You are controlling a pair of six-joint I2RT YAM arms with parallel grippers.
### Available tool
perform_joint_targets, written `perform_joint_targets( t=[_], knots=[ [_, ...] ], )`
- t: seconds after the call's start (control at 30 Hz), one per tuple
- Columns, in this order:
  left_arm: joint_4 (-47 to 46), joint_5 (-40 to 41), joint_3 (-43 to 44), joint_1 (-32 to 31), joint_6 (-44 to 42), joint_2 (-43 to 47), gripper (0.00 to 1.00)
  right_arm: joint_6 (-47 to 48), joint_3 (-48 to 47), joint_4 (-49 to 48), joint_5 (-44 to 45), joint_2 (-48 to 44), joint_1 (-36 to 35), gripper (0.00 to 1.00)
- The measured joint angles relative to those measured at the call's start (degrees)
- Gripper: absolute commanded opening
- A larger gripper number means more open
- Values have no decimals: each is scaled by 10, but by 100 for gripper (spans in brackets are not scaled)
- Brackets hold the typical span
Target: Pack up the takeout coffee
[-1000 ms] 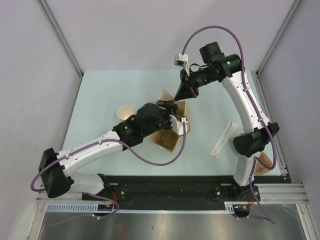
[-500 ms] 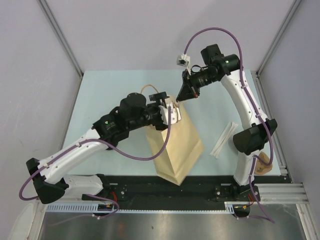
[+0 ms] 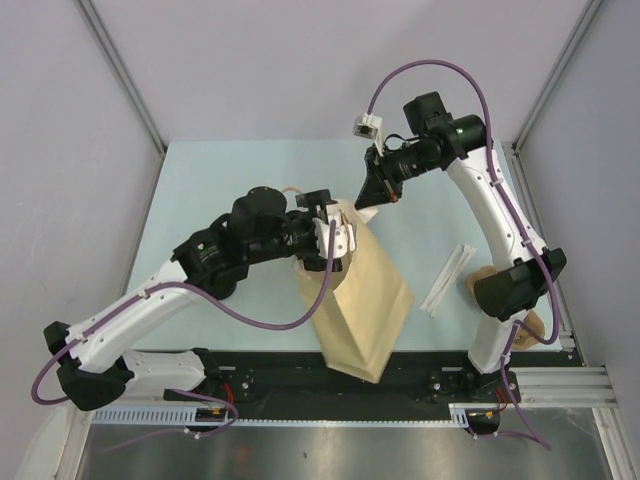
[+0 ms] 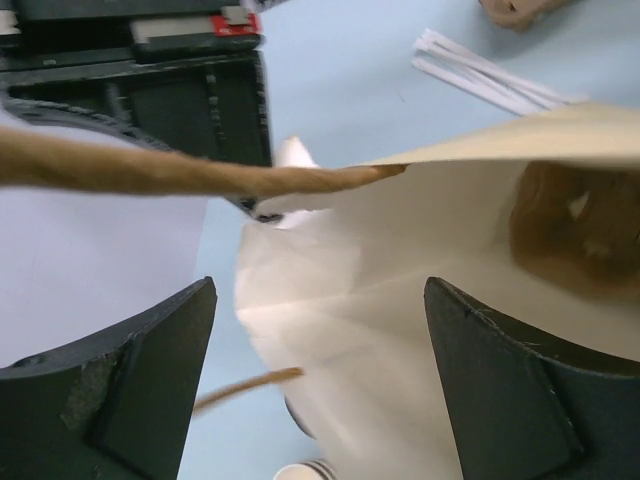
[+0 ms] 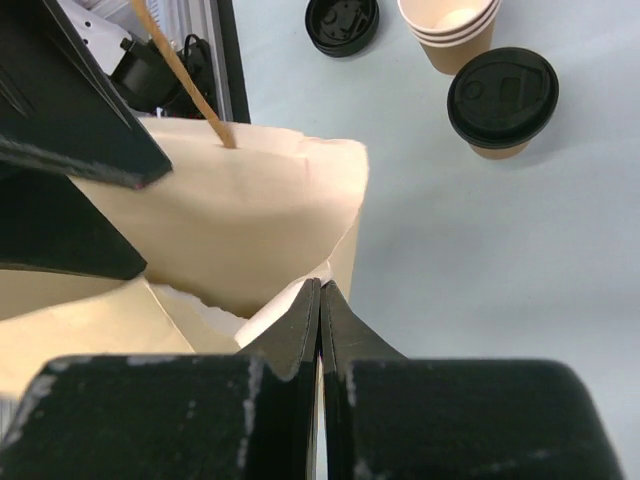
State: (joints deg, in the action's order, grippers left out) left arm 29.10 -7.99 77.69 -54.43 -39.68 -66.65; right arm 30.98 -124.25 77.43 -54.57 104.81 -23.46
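item one: the paper bag (image 3: 365,300) sits at the middle of the bench (image 3: 220,180) in the top view. it is tilted, mouth toward 12 o'clock and base toward 6 o'clock, reaching the arm bases; whether the base rests on the bench cannot be told. item two: the right hand (image 5: 320,295) is at the 1 o'clock corner of the bag mouth. its two fingers are pressed flat together on the paper rim, pinching it. item three: the left hand (image 3: 340,237) is at the 10 o'clock side of the same mouth. in its wrist view the fingers (image 4: 120,390) stand spread wide, the pale inside of the bag lies between them, and nothing is gripped. a string handle (image 4: 200,178) crosses that view from 9 o'clock toward the centre. a dark brown shape shows at 3 o'clock within the bag, too blurred to identify. item four, the coffee: all of it seen is outside the bag, on the bench. in the right wrist view a lidded cup (image 5: 503,95) stands at 2 o'clock from the pinching fingers. a stack of open cups (image 5: 450,25) is just beside it at 1 o'clock, and a loose black lid (image 5: 342,22) lies at 12 o'clock. item five: white sticks (image 3: 448,278) lie on the bench at 3 o'clock of the bag, apart from it.
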Motion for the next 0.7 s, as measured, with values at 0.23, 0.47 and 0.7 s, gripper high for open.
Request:
perform_joint_targets(
  t=[0.23, 0.47, 0.7],
  knots=[
    [66, -12, 13, -13, -90, -32, 89, -26, 13, -31, 0, -5, -12, 0],
    [119, 20, 15, -17, -138, -54, 96, -29, 49, -47, -2, -31, -9, 0],
    [140, 58, 2, -17, -169, -54, 99, -24, 84, -57, -1, -57, -5, 0]
  ],
)
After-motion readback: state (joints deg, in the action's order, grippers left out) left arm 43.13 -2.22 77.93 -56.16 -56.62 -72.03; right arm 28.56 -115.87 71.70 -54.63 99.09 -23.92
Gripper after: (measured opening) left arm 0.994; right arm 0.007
